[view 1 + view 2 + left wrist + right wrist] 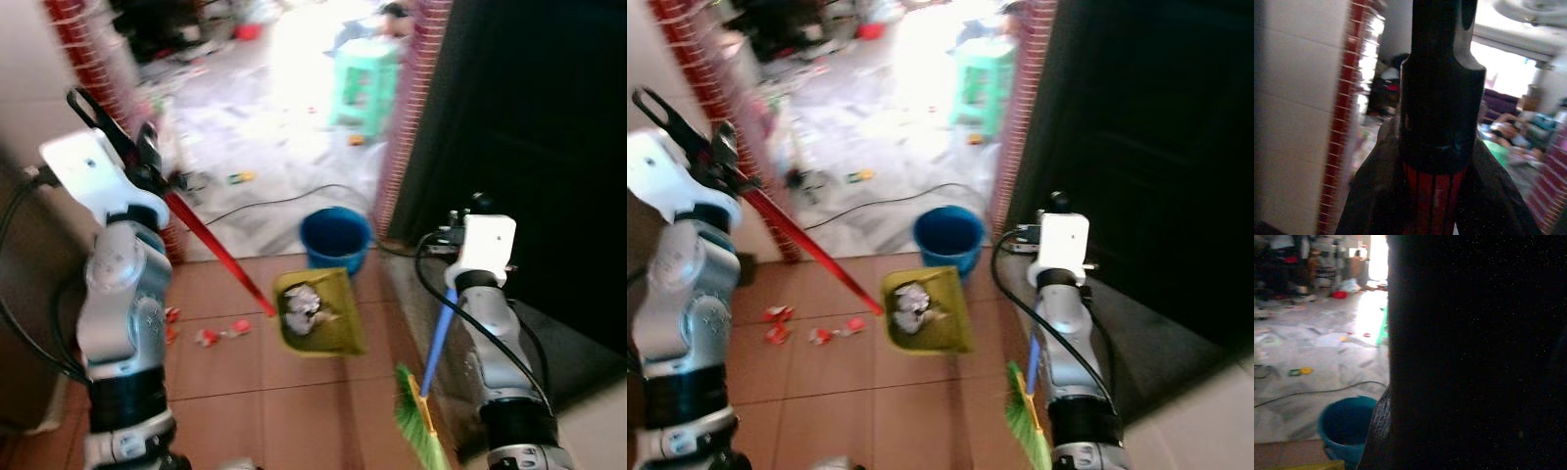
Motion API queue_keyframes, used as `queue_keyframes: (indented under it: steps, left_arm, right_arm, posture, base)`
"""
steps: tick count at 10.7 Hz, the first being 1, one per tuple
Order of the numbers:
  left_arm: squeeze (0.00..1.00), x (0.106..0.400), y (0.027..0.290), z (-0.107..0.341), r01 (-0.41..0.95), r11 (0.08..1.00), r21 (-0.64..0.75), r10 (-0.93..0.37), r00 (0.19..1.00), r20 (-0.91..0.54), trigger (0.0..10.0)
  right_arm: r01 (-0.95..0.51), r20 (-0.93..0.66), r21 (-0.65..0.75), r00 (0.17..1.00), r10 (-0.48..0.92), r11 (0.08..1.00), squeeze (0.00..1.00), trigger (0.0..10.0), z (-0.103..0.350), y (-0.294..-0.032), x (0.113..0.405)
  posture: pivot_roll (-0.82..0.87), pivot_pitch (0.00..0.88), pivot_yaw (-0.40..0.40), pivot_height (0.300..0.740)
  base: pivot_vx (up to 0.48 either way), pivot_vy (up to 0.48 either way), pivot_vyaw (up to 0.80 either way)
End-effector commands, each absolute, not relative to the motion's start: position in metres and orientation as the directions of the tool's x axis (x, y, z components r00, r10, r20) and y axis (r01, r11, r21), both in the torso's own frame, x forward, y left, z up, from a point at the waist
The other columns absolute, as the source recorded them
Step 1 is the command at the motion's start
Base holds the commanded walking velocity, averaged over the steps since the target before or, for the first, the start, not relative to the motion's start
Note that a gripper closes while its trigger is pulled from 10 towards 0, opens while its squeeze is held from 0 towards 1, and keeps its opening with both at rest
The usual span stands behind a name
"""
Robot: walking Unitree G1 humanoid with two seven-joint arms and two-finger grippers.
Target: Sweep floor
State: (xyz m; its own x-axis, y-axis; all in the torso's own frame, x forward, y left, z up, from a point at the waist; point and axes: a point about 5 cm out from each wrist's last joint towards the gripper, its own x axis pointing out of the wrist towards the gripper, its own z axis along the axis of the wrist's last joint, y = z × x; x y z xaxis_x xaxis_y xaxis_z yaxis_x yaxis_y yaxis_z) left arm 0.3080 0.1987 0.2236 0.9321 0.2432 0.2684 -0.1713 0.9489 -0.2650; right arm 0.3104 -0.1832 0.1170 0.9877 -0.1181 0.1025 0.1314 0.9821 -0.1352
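Observation:
My left gripper (137, 162) is raised at the left and shut on the long red handle (220, 250) of a yellow-green dustpan (321, 315). The handle (1435, 200) sits between the black fingers in the left wrist view. The pan hangs over the brown tiles with crumpled white paper (306, 304) inside it. Red and white scraps (211, 335) lie on the tiles left of the pan. My right gripper (460, 227) is by the dark door, shut on a broom's blue handle (438, 338). The broom's green bristles (419, 429) point down by my right arm.
A blue bucket (335, 238) stands just beyond the dustpan at the doorway. Brick pillars (407, 117) flank the opening and a black door (529, 147) is on the right. A cable (284, 201) crosses the grey floor beyond. A green stool (364, 83) and clutter stand further back.

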Motion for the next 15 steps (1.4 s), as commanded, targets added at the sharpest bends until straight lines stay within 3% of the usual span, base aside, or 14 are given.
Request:
queue_keyframes:
  steps: [1, 3, 15]
  left_arm:
    - [0.00, 0.3062, 0.2073, 0.2481, -0.185, 0.942, -0.280, 0.286, 0.881, 0.378, 10.0]
    - [0.00, 0.3071, 0.2095, 0.2494, -0.193, 0.940, -0.281, 0.295, 0.875, 0.384, 10.0]
    - [0.00, 0.3082, 0.2011, 0.2506, -0.157, 0.944, -0.290, 0.267, 0.880, 0.393, 10.0]
  right_arm:
    - [0.119, 0.162, -0.124, 0.982, -0.099, 0.985, 0.00, 10.0, 0.1292, -0.1790, 0.3161]
    - [0.119, 0.164, -0.123, 0.982, -0.098, 0.985, 0.00, 10.0, 0.1291, -0.1788, 0.3164]
    - [0.121, 0.149, -0.120, 0.983, -0.103, 0.985, 0.00, 10.0, 0.1221, -0.1777, 0.3129]
  posture:
    - [-0.06, 0.000, 0.007, 0.740]
    - [-0.06, 0.000, 0.006, 0.740]
    - [-0.05, 0.000, 0.010, 0.740]
  base:
    - [0.356, 0.319, 0.00]
    - [0.382, 0.287, 0.00]
    - [0.475, 0.000, 0.00]
